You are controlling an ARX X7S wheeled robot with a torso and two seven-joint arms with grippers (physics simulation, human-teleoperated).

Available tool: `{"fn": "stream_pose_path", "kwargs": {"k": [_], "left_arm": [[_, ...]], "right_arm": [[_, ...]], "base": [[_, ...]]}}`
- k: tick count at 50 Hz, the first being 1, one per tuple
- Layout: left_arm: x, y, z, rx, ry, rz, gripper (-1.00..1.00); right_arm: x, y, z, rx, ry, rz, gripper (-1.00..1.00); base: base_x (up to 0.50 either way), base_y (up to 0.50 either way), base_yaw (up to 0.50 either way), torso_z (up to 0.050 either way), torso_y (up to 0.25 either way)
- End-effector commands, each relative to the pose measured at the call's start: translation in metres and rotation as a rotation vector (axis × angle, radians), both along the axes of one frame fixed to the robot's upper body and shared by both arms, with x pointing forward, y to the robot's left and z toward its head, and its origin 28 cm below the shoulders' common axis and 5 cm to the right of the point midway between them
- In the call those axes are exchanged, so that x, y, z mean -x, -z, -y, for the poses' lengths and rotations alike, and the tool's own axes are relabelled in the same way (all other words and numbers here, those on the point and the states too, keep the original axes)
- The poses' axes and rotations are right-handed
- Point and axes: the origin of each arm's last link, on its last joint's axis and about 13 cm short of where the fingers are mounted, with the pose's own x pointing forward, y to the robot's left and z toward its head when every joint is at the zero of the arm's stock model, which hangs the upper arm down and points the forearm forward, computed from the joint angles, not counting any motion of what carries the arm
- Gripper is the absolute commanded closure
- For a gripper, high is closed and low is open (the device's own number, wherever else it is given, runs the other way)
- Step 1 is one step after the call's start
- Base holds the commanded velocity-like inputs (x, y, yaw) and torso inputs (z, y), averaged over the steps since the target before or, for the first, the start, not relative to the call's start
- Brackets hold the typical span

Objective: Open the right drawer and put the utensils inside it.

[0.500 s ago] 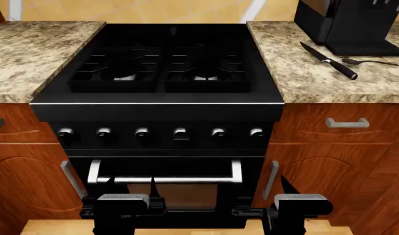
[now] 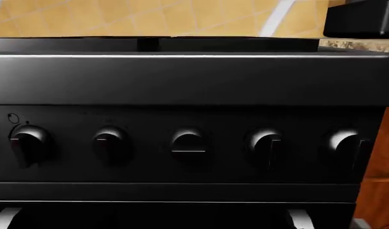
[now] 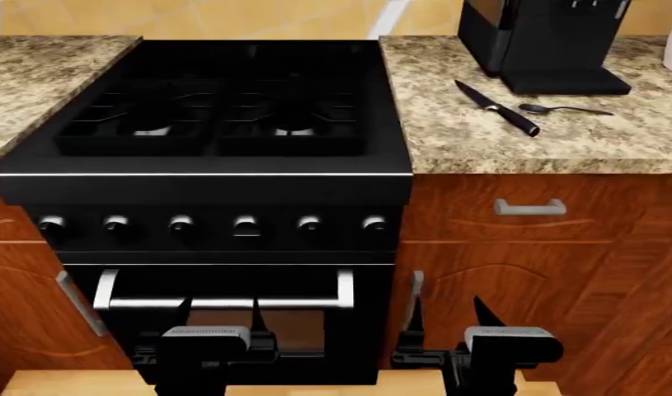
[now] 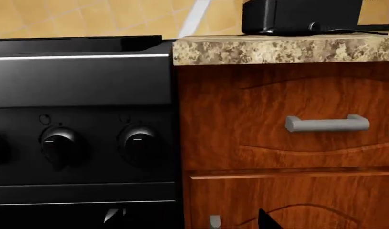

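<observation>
The right drawer (image 3: 599, 216) is shut below the granite counter, its short silver bar handle (image 3: 529, 206) facing me; the right wrist view shows the same drawer front (image 4: 264, 95) and handle (image 4: 327, 124). On the counter above lie the utensils, apart from each other: a slim dark knife (image 3: 497, 108) and, to its right, a small spoon (image 3: 565, 109). My left gripper (image 3: 221, 318) hangs low in front of the oven door, open and empty. My right gripper (image 3: 449, 318) is open and empty in front of the lower cabinet, well below the drawer handle.
A black stove (image 3: 214, 124) with a row of knobs (image 3: 246, 225) fills the left and middle. Its oven handle (image 3: 220, 301) is just behind my left fingers. A black coffee machine (image 3: 539, 41) stands behind the utensils. The cabinet door's vertical handle (image 3: 415, 289) is beside my right gripper.
The whole scene has slid left in the head view, so the right drawer and the utensils now sit nearer the middle. Both grippers keep the same pose and opening.
</observation>
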Motion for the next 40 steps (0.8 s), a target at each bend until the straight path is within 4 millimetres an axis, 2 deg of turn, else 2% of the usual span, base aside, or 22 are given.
{"fn": "stream_pose_path", "kwargs": {"k": [1, 4, 8, 13, 19, 26, 32, 36, 40], "left_arm": [[0.000, 0.000, 0.000, -0.003, -0.018, 0.003, -1.00], [0.002, -0.004, 0.000, -0.019, -0.027, 0.019, -1.00], [0.006, -0.020, -0.004, -0.028, -0.052, 0.070, -1.00], [0.031, -0.084, -0.027, -0.029, -0.169, 0.270, -1.00], [0.067, -0.121, -0.044, -0.039, -0.247, 0.400, -1.00], [0.095, -0.139, -0.061, -0.101, -0.334, 0.468, -1.00], [0.122, -0.150, -0.077, -0.113, -0.425, 0.518, -1.00], [0.127, -0.150, -0.080, -0.116, -0.449, 0.525, -1.00], [0.128, -0.151, -0.080, -0.119, -0.457, 0.528, -1.00]], "right_arm": [[0.000, 0.001, 0.000, -0.003, 0.004, -0.004, -1.00], [-0.001, 0.001, 0.000, -0.002, 0.005, -0.005, -1.00], [-0.001, 0.001, 0.000, -0.002, 0.005, -0.005, -1.00], [-0.001, 0.001, 0.000, -0.002, 0.007, -0.006, -1.00], [0.000, 0.001, 0.000, -0.003, 0.008, -0.005, -1.00], [0.000, 0.000, 0.000, -0.001, 0.007, -0.007, -1.00], [-0.001, 0.000, 0.000, -0.014, 0.011, -0.020, -1.00], [-0.005, -0.002, -0.001, -0.150, -0.007, -0.094, -1.00], [-0.005, -0.007, 0.001, -0.422, -0.129, -0.118, -1.00]], "base": [[0.00, -0.50, 0.00, 0.000, 0.000], [0.00, -0.50, 0.00, 0.000, 0.000], [0.00, -0.50, 0.00, 0.000, 0.000], [0.00, -0.50, 0.00, 0.000, 0.000], [0.00, -0.50, 0.00, 0.000, 0.000], [0.00, -0.49, 0.00, 0.000, 0.000], [0.00, -0.03, 0.00, 0.000, 0.000], [0.00, 0.00, 0.00, 0.000, 0.000], [0.00, 0.00, 0.00, 0.000, 0.000]]}}
